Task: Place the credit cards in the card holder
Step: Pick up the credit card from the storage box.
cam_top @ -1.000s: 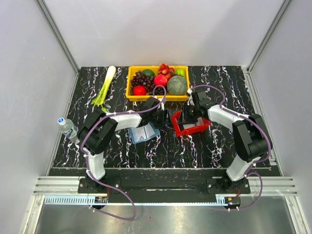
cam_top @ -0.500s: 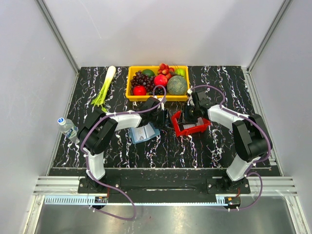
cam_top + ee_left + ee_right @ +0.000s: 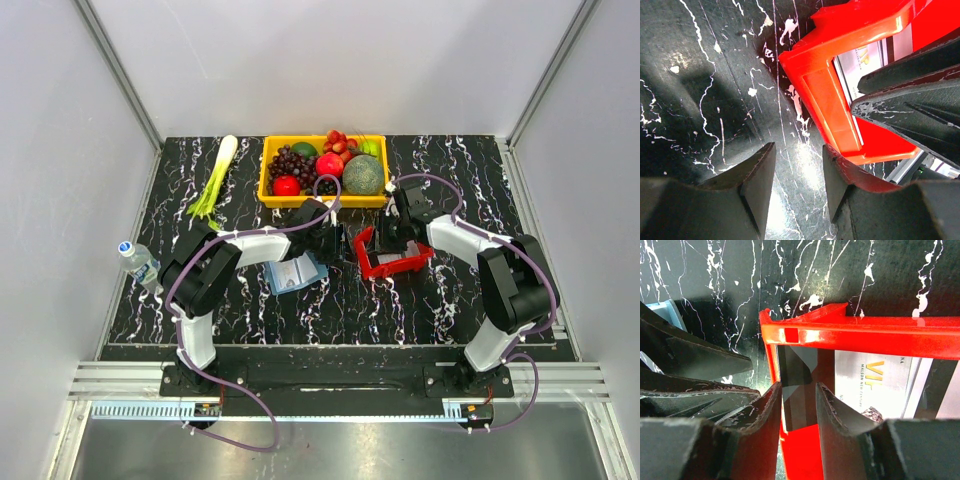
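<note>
Card holder lies open, pale blue, just left of the red tray; only the overhead view shows it whole. White and dark cards lie in the tray. My left pincer, parted, hovers at its corner; my right pincer is over a dark card, grip unclear.
</note>
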Controlling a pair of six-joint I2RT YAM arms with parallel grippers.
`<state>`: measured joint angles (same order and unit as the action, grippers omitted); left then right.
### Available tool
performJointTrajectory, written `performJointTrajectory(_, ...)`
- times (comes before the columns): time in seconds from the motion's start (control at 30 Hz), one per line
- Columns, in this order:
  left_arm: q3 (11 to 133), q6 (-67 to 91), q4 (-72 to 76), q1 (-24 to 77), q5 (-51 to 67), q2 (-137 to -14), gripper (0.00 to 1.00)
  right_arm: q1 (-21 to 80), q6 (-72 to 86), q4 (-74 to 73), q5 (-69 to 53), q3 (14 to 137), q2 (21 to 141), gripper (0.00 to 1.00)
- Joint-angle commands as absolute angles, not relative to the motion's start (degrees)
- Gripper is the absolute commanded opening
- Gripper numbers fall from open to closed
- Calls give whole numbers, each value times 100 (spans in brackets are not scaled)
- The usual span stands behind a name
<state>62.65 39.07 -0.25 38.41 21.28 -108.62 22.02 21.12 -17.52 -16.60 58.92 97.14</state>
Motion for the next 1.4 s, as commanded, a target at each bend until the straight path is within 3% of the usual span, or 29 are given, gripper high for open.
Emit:
performJointTrajectory(0.0,6416,3911,229,3867,2259,-10898,46,2206,1960,-1854,-1389,6047,9501,38)
performJointTrajectory(1.37,6451,3902,220,3867,2329,-10960,46,1740,1863,-1925,-1934,6012,9290,38)
